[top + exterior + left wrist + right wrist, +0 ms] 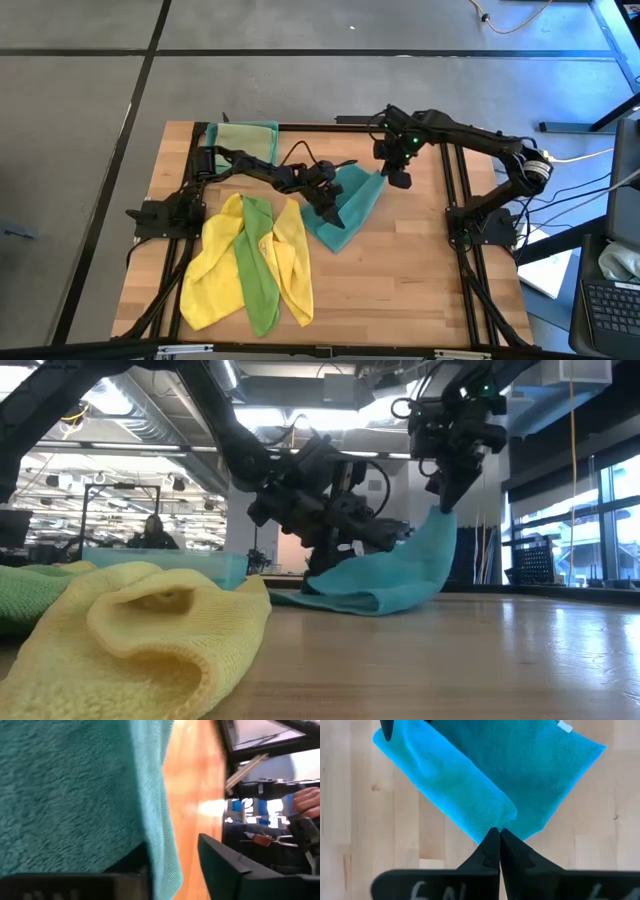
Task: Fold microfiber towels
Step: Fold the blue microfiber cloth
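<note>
The teal towel (352, 203) lies partly folded at the table's middle, its right far corner raised. My right gripper (399, 180) is shut on that corner, above the table (443, 505). My left gripper (327, 212) is low at the towel's left side and open. In the left wrist view the towel's hemmed edge (160, 820) runs between its two fingers. Two yellow towels (215, 262) (295, 262) and a bright green towel (258, 268) lie bunched on the near left. A pale olive towel (240, 138) lies in the teal tray (274, 127). My left gripper is open. The teal towel's edge (162, 855) passes between the fingers, and one finger (132, 862) shows in front of the cloth. The other finger (225, 865) stands bare beside the edge, over the wood. My right gripper pinches the teal towel's corner (496, 822) between its two fingertips, from above, pointing down. The corner is lifted (438, 520). The cloth slopes down from it to the table, where the towel's remainder lies (370, 595).
The bunched yellow towel (140, 630) fills the near left in the low view. The tray stands at the far left. Bare wood (400, 280) lies near and right of the teal towel. A person (152, 532) and a hand (307, 802) show beyond the table.
</note>
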`<state>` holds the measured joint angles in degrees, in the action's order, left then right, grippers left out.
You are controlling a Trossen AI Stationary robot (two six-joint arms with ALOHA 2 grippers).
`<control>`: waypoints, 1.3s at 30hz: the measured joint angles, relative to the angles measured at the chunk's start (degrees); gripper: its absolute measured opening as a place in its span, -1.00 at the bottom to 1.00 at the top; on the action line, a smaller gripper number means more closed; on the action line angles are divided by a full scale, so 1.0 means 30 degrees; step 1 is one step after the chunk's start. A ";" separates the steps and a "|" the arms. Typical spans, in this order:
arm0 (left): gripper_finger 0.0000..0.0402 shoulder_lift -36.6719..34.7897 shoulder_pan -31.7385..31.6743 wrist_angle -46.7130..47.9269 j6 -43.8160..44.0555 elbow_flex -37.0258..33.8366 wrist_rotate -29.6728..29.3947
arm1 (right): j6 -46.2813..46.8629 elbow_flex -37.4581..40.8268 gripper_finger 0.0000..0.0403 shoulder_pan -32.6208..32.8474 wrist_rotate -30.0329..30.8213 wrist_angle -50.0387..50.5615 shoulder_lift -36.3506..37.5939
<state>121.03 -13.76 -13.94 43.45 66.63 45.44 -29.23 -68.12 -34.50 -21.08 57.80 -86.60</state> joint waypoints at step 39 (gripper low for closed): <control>-1.00 -0.4072 -0.1320 1.4068 -0.5242 -0.0022 -0.6448 | 0.0744 0.0000 -0.98 0.0407 0.0852 -1.0915 -0.5655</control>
<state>108.81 -17.72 28.26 27.73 66.57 26.09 -27.00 -68.12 -33.28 -18.52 25.05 -103.57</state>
